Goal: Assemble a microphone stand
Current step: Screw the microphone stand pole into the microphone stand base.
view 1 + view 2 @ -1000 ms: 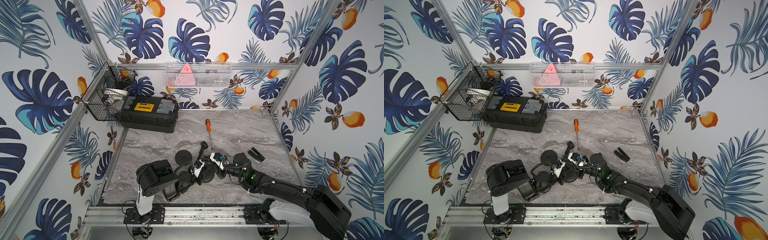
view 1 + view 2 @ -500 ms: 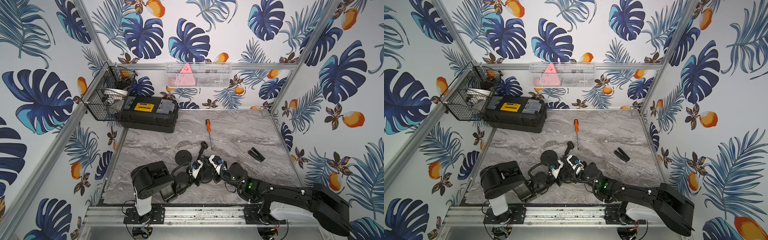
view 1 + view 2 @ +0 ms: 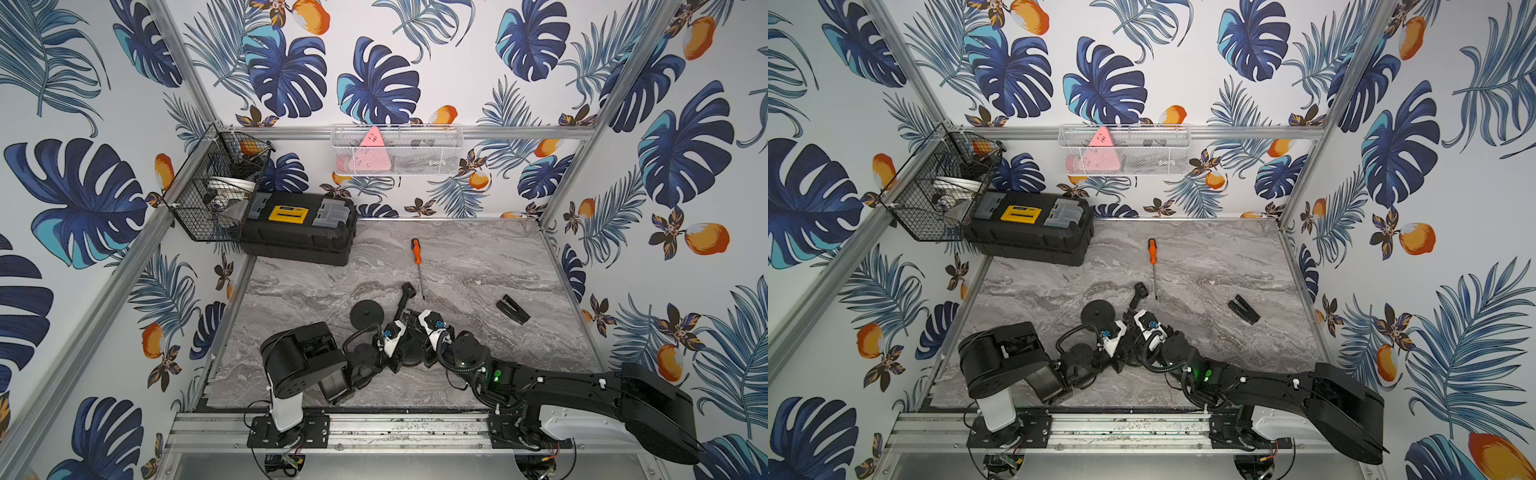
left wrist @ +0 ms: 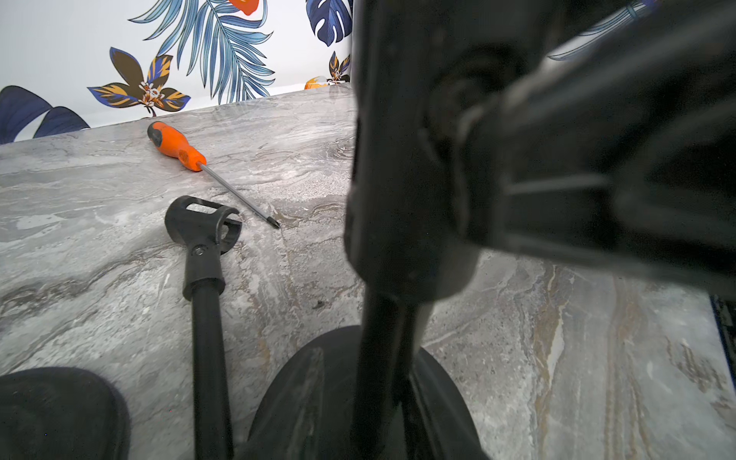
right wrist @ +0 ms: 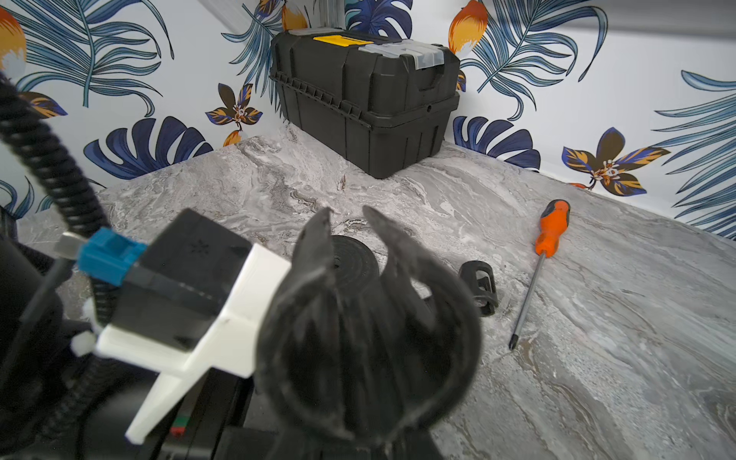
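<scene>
Plainly, what matters is how the pole (image 4: 207,338) lies: flat on the marble table (image 3: 478,266), its long axis running from the microphone clip (image 4: 203,223) at the far end, just beside the tip of the screwdriver (image 4: 177,147), back toward me. In a top view it sits just above both my claws in the frame, slanting from upper right to lower left, with a black disc (image 3: 366,314) to its left. The round base (image 3: 410,360) shows between my two wrists, lower in the frame. My left claw (image 3: 397,351) looks the nearer, since in the left wrist view the pole runs almost straight up the frame, left of centre. Whether that claw is open or closed I cannot tell, as dark blur fills the right half of that view. My right claw (image 5: 348,215) has its tips almost together, a slit between them, and whether they pinch anything I cannot tell. I judge the left should close across the pole's axis.
</scene>
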Robot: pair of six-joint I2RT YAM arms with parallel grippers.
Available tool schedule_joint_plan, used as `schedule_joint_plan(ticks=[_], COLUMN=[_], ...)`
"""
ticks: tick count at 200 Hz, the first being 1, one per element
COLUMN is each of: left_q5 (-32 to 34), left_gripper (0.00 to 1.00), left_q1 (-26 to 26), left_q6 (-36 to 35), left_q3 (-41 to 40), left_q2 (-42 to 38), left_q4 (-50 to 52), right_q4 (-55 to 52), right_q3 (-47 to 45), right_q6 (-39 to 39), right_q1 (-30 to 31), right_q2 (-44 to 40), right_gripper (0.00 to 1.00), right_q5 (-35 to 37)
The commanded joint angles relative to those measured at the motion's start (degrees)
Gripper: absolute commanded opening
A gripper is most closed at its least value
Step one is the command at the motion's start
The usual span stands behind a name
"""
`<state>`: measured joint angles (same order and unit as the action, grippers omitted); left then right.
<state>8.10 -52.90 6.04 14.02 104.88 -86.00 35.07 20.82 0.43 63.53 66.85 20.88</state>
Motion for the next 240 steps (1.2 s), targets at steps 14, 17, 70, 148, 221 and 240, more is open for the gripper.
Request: schedule_joint_plan(ticks=[14, 17, 70, 148, 221, 240], left_q5=[0.98, 0.96, 1.07, 1.71, 1.15, 0.96], left_gripper=[0.28, 0.28, 0.23, 0.23, 0.24, 0.24], left_q1=[0.35, 0.36, 0.41, 0.41, 0.41, 0.37], left_q6=[0.19, 0.00, -0.81, -1.24, -1.33, -1.21], left_q3=[0.88, 0.99, 2.09, 2.61, 2.50, 2.41], left_q2=[0.47, 0.54, 2.73, 4.07, 4.07, 4.20], left_q4=[-2.53, -2.51, -2.53, -2.51, -2.57, -2.56], right_q4=[-8.73, -8.71, -8.24, -11.22, -17.93, -18.56], right_q3=[-0.76, -0.78, -1.04, 0.26, -3.61, -3.17], right_q6=[1.03, 1.06, 0.64, -1.15, -8.94, -10.81], right_q1=[0.11, 0.11, 0.11, 0.03, -15.14, -23.75], right_q2=[0.21, 0.29, -0.38, -1.39, -15.90, -17.74], right_gripper=[0.00, 0.00, 0.00, 0.66, 0.60, 0.60], right_q5=[-0.49, -0.49, -1.54, -2.76, -35.17, -47.53])
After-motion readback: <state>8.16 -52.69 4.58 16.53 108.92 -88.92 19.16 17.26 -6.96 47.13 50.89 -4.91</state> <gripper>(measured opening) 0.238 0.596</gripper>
